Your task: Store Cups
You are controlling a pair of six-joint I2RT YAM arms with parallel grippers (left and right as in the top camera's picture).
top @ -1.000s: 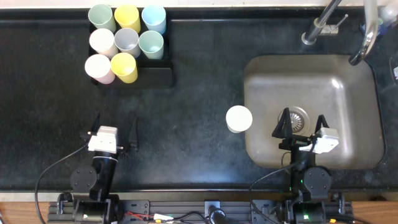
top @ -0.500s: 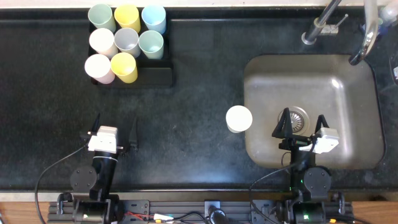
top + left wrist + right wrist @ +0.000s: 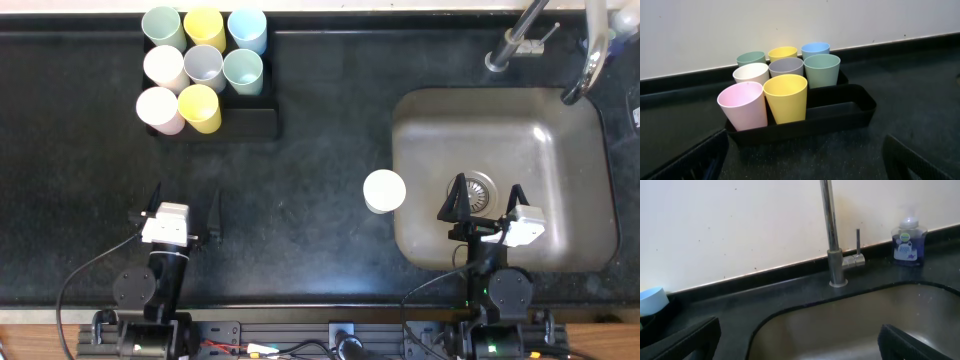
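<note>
From above, the loose cup (image 3: pixel 384 190), a white one, stands on the dark table (image 3: pixel 320 150) just beside the left rim of the sink (image 3: pixel 560 130), well apart from the black tray (image 3: pixel 262 128) at the far left. I cannot tell whether it sits mouth up or mouth down. The left hand (image 3: pixel 186 200) hangs near its base with its fingers spread wide and nothing between them. The right hand (image 3: pixel 487 188) is likewise open and empty, over the near part of the basin. The tray holds eight cups (image 3: pixel 204 65) in three rows, and only the corner place next to the front yellow cup (image 3: pixel 200 107) is free. The main risk, as I judge it, is the cup's place by the sink: a hand that comes in off-centre could push it over the rim into the basin. Its smooth tapered wall could also slip out of a light pinch. In the left wrist view the tray's free compartment (image 3: pixel 840 107) lies just beside the yellow cup and in front of the green cup (image 3: pixel 822 69). A cup lowered at a tilt could therefore knock those neighbours or catch on the tray's wall. The right wrist view looks across the basin to the tap (image 3: pixel 832 230) and a soap bottle (image 3: pixel 909 242) against the wall, with the edge of a blue cup (image 3: pixel 651 300) at the side.
</note>
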